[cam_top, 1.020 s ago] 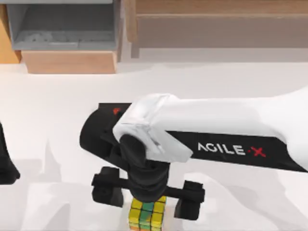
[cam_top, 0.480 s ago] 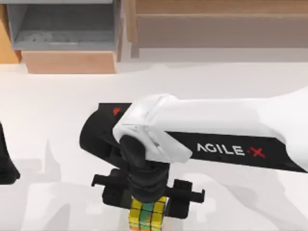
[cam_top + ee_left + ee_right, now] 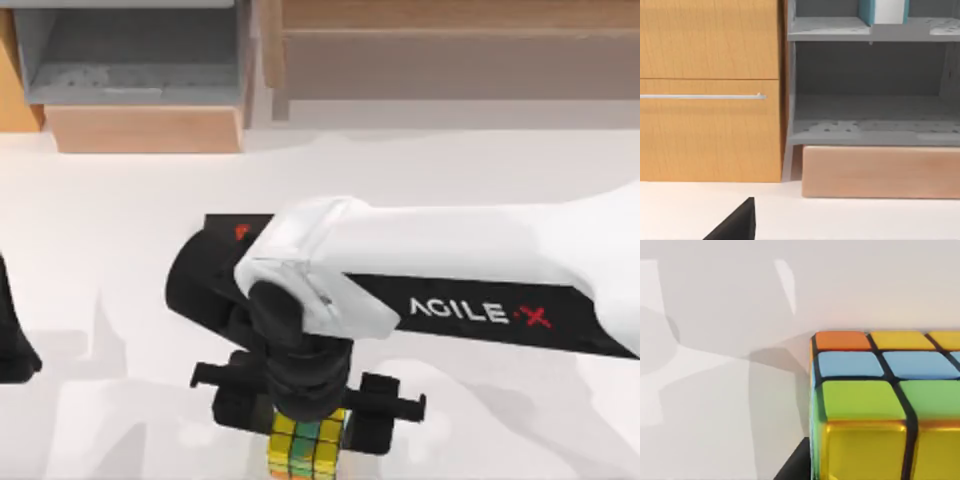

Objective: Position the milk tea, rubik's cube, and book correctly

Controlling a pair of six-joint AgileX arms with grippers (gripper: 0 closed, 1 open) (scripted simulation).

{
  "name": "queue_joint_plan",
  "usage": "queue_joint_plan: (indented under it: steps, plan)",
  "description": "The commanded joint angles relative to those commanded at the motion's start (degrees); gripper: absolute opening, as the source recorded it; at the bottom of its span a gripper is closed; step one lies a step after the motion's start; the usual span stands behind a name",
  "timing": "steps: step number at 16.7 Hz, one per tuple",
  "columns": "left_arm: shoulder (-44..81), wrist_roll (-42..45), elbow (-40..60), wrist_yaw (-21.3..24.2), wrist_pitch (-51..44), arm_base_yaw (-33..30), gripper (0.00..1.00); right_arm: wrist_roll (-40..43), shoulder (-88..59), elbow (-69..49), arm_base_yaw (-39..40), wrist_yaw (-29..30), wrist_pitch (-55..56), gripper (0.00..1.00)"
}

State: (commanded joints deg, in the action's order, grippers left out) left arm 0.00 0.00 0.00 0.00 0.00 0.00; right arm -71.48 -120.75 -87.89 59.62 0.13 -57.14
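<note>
R arm reaches across counter [image 3: 120,200], wrist down; right gripper [image 3: 306,425] fingers narrowed around rubik's cube [image 3: 305,445], seemingly gripping it. Left gripper [image 3: 12,345] parked at left edge, finger state unclear. Grey shelf [image 3: 870,130] holds light-blue book [image 3: 884,11] on upper level.

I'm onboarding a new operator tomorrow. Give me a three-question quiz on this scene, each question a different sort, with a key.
1. True or false: the right gripper is over the rubik's cube near the table's front edge.
2. Multiple choice: the object standing on the grey shelf unit's upper level is A) the book B) a red mug C) a banana.
3. Fill in: in the right wrist view, the corner square on the cube's top face is ____.

Key: 1 true; 2 A; 3 orange.
</note>
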Motion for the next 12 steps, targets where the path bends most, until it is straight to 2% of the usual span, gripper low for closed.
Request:
queue_joint_plan:
  steps: [7,12]
  plan:
    - [0.0,0.0,0.0,0.0,0.0,0.0,1.0,-0.1,0.21,-0.13,-0.14,0.0,-0.21,0.0]
    - [0.0,0.0,0.0,0.0,0.0,0.0,1.0,-0.04,1.4,-3.05,-0.11,0.01,-4.62,0.0]
